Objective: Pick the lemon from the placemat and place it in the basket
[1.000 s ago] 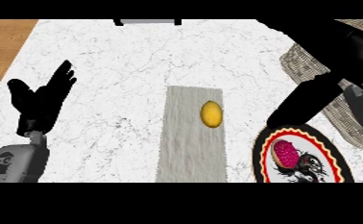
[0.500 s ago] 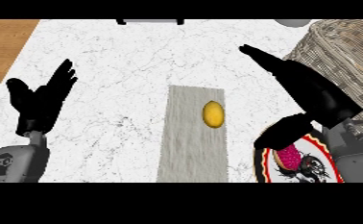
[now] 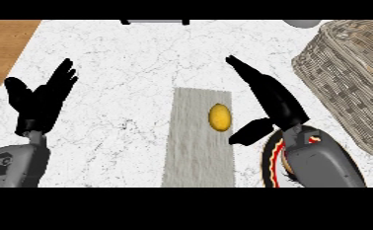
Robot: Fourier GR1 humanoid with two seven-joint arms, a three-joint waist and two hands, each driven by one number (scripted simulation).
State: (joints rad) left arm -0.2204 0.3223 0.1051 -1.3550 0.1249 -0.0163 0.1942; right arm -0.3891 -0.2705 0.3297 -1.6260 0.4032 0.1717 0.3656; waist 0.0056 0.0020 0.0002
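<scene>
Counter of white marble fills the view, and the wicker basket sits at its far right, level with the right hand's fingers and off to their outer side. A dark round plate with a red rim lies under the right forearm, mostly hidden. The grey placemat runs down the middle, on the thumb side of the right hand.

That hand is open, fingers straight and together, pointing up the counter, thumb spread wide toward the mat. The left hand rests open near the left edge, fingers up and slightly apart.

The lemon lies on the placemat, just beside the right thumb's tip, apart from it.

Risks, as I judge them: the lemon is round and could roll off the mat if the thumb nudges it before the fingers close; a sideways approach may also drag the mat; and the forearm could disturb the plate on the swing toward the basket.
</scene>
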